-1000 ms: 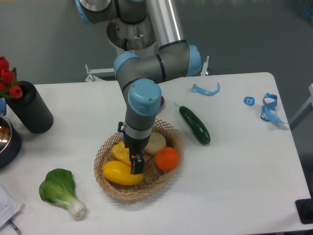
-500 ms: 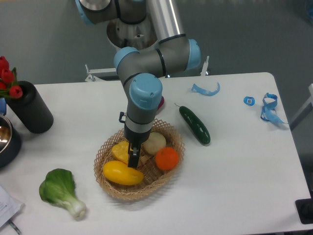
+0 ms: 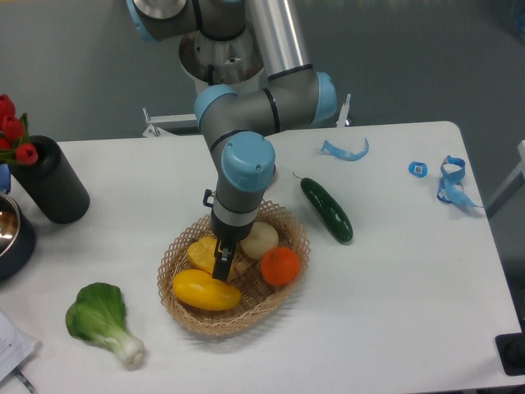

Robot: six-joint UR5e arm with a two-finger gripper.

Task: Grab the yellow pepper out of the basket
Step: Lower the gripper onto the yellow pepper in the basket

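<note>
White counter (image 3: 394, 295) with rounded corners sat under even, soft light. Behind it was a plain grey-blue floor (image 3: 426, 57), slightly blurred.

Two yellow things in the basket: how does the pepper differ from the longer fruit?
The yellow pepper is short and lobed; the longer yellow fruit is smooth and oval. The pepper sits farther back, partly hidden behind the gripper; the longer fruit lies in full view at the front. Both are bright yellow, inside the basket.
</note>
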